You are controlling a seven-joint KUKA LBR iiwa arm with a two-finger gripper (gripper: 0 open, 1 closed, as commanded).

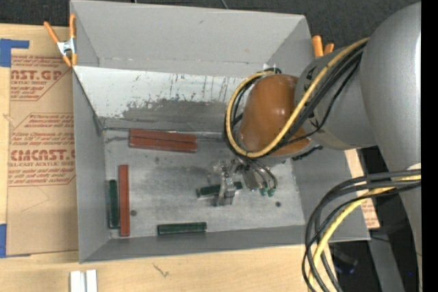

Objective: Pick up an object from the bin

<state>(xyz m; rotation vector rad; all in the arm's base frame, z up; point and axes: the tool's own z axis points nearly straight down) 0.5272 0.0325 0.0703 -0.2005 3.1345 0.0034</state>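
Carefully centre the gripper (228, 188), open or shut impossible to tell, on the small dark green piece (207, 192) at its tip, right of middle on the bin (157, 178) floor, then close across its narrow side and lift straight up.

1. A red-brown bar (163, 141) is lying at the back.
2. A red bar (123, 200) and a green bar (112, 204) are lying side by side at left.
3. A second green bar (182, 229) is lying in front.
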